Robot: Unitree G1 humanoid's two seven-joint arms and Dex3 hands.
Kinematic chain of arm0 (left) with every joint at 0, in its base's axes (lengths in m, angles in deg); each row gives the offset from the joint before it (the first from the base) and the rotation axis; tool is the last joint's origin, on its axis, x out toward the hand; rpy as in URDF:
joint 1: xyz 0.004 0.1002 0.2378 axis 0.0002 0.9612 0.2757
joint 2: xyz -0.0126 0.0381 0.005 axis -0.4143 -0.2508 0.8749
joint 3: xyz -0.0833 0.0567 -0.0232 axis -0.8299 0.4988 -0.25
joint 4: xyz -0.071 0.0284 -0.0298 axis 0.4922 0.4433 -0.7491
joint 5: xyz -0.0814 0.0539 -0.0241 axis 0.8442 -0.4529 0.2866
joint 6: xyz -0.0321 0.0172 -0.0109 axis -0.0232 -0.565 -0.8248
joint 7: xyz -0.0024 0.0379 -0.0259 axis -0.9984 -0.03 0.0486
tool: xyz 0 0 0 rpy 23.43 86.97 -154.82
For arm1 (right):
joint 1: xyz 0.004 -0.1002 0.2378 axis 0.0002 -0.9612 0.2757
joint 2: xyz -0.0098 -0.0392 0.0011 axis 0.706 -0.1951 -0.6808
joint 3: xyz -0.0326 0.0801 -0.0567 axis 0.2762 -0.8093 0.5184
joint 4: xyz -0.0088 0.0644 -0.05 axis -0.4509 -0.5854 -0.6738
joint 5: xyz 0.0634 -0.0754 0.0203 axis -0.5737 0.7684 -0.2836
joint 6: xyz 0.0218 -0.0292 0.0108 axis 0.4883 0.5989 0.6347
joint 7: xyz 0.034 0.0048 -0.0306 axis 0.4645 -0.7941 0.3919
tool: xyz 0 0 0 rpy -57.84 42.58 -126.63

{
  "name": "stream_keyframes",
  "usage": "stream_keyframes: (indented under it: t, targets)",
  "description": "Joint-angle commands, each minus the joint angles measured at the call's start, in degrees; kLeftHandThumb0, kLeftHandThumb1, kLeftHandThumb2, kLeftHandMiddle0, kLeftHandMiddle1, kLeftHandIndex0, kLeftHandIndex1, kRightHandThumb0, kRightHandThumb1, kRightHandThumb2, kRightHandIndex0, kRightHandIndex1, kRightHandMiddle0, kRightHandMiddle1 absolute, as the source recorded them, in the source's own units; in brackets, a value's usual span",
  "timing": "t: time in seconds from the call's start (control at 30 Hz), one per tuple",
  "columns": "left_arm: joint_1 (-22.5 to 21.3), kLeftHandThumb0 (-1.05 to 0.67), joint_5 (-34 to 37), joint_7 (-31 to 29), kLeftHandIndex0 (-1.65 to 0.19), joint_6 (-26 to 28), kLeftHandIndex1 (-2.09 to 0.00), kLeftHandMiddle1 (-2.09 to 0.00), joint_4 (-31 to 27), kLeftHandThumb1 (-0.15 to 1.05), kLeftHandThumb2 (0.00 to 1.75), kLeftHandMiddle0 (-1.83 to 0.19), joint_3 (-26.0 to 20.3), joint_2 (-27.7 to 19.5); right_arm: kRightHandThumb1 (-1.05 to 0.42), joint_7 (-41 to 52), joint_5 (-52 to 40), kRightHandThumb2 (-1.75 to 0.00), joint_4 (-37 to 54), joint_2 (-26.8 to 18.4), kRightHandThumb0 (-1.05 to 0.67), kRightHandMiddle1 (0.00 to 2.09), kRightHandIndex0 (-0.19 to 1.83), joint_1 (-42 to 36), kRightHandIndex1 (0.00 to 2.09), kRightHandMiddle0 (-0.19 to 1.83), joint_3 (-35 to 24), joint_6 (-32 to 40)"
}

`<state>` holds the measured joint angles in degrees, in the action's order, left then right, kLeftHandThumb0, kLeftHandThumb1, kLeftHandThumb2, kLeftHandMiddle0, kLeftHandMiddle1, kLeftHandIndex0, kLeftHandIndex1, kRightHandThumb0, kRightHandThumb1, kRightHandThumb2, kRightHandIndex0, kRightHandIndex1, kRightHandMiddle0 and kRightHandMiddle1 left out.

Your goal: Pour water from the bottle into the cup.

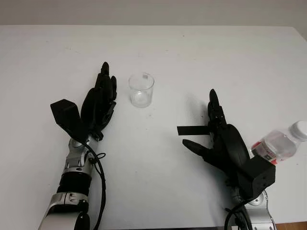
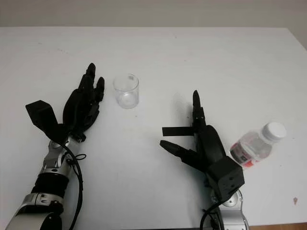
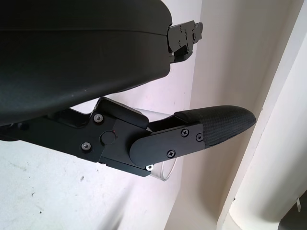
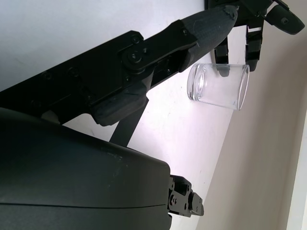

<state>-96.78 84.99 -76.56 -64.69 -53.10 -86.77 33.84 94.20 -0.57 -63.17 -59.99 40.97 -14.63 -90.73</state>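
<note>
Both your hands are open, holding nothing. Left hand (image 1: pixel 98 105) sits over the white bench (image 1: pixel 192 52) at about 9 o'clock from frame centre, fingers pointing toward 12, fingertips (image 1: pixel 105 72) level with the cup and just beside it on its 9 o'clock side, not touching. Right hand (image 1: pixel 218 136) is at about 4 o'clock from centre, one finger pointing to 12, the others reaching toward 9; forearm comes up from the bottom edge.

Cup (image 1: pixel 141 89): clear glass, upright, near centre at roughly 12 o'clock. Looks empty; no water line you can make out.

Bottle (image 1: pixel 280 143): clear plastic, white cap, red on the label, standing upright at 3 o'clock of the right hand, close beside the wrist block. Can't tell whether it touches the hand. Contents not readable.

Right wrist view gives you the cup (image 4: pixel 218 86) side-on past the right hand's fingers (image 4: pixel 201 28), with the left hand's fingertips behind it. Left wrist view catches just a sliver of the cup rim (image 3: pixel 165 175) behind the left finger (image 3: pixel 216 127).
</note>
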Motion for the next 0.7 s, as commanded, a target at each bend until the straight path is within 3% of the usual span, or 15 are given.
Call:
stream_keyframes:
  t: [0.0,0.37,0.67]
  targets:
    - [0.17,-0.84,0.4,-0.31,0.19,-0.08,0.0,0.0,-0.2,1.05,0.66,0.19,-0.45,-0.13,-0.9,-0.04,-0.15,-0.05,0.27,0.07,-1.02,0.0,-0.19,-0.44,0.0,-0.19,0.06,-0.52]
    - [-0.23,-0.84,0.03,0.81,0.19,-0.22,0.0,-0.02,0.47,1.05,0.66,0.19,-0.22,0.66,-0.91,0.93,-0.74,-0.06,-0.07,-0.48,-1.02,0.0,-0.19,-0.02,0.0,-0.19,-0.16,0.45]
    - [0.08,-0.84,-0.15,0.8,0.19,-0.45,0.0,0.0,0.06,1.05,0.67,0.19,0.0,0.67,-0.9,2.79,-4.34,-0.05,6.71,-0.29,-1.02,0.0,-0.19,0.98,0.0,-0.19,-0.39,3.14]
